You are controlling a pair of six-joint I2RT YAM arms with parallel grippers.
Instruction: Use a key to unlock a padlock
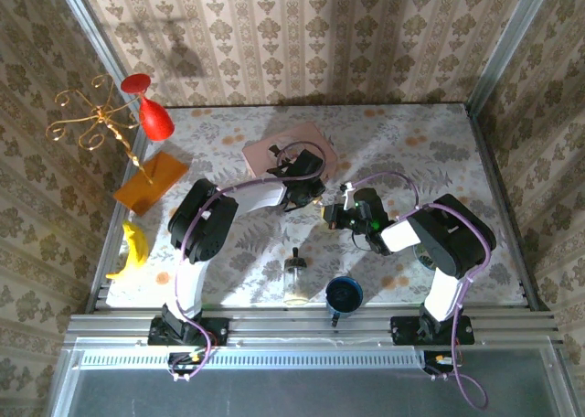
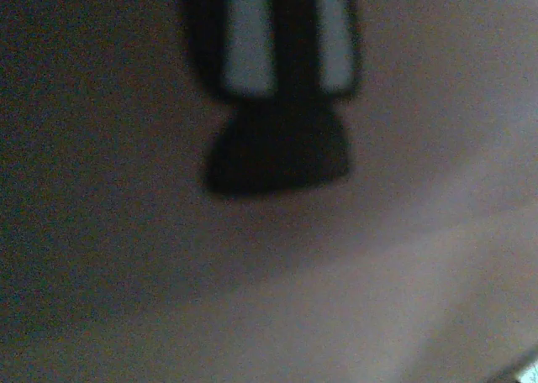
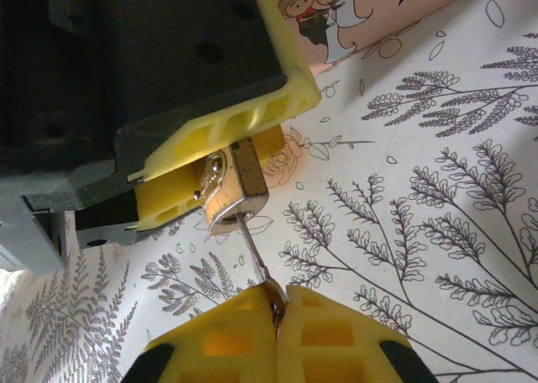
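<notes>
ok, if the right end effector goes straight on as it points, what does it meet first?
The padlock, clamped in the left end effector. The key pinched in the right end effector reaches it, so probably little free travel; depth unclear.

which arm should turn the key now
Right. The right tool is shut on the key, whose blade reaches the padlock. The left tool clamps the padlock, steadying it.

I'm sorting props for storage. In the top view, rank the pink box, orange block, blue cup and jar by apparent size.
1. pink box, though partly covered.
2. orange block.
3. blue cup and jar: too alike to rank.
</notes>
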